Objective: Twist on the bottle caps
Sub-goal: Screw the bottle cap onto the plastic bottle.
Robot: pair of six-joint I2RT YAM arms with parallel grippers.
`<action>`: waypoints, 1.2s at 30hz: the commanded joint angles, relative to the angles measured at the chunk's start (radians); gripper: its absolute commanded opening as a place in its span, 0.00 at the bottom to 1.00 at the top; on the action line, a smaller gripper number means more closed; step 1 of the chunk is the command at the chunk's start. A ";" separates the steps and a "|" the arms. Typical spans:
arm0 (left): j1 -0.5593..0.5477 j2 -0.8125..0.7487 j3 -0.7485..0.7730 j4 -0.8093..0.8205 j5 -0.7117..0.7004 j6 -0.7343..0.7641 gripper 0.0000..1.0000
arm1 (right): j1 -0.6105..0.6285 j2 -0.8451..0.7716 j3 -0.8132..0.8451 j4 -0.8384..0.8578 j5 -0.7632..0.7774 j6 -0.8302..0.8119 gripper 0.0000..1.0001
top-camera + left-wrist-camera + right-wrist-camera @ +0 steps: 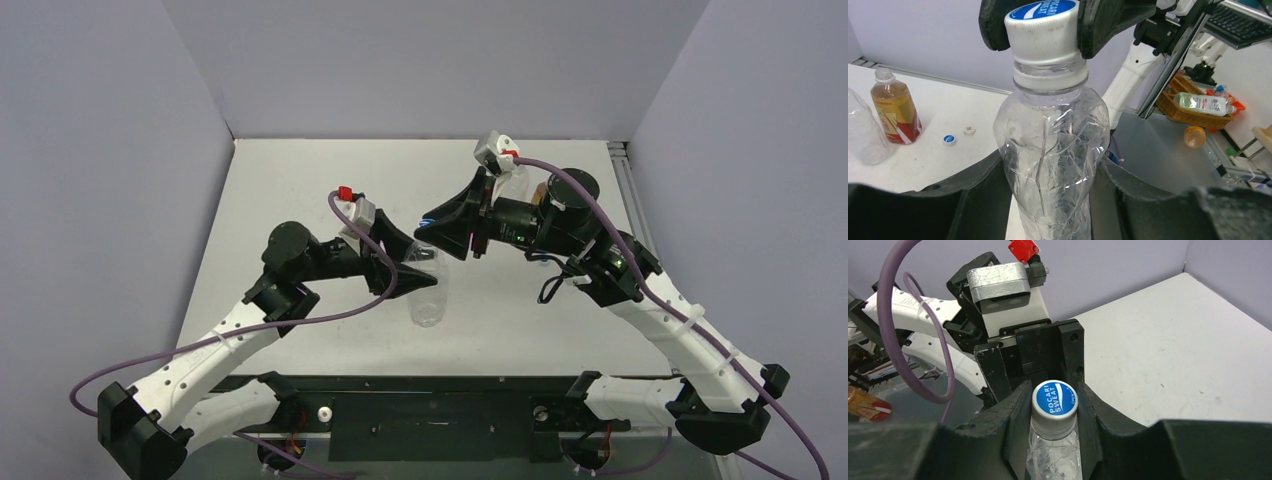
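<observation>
A clear crinkled bottle [1050, 135] is gripped round its body by my left gripper [1048, 172]. In the top view the bottle [427, 302] is near the table's middle, with my left gripper [424, 272] on it. A blue-and-white cap [1040, 30] sits on its neck. My right gripper [1054, 390] is shut on that cap [1054, 400], one finger on each side. An amber bottle with a red band [895, 107] stands at the back right of the table. A small blue cap [949, 139] and a small white cap [968, 130] lie beside it.
A second clear bottle [863, 130] stands at the left edge of the left wrist view. Purple walls enclose the table on three sides. Off the table are a wicker basket [1193, 107] with bottles and an orange object [1194, 136].
</observation>
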 commanded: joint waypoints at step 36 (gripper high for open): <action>0.001 -0.035 0.124 -0.231 -0.439 0.124 0.02 | 0.173 0.065 0.035 -0.081 0.379 -0.090 0.00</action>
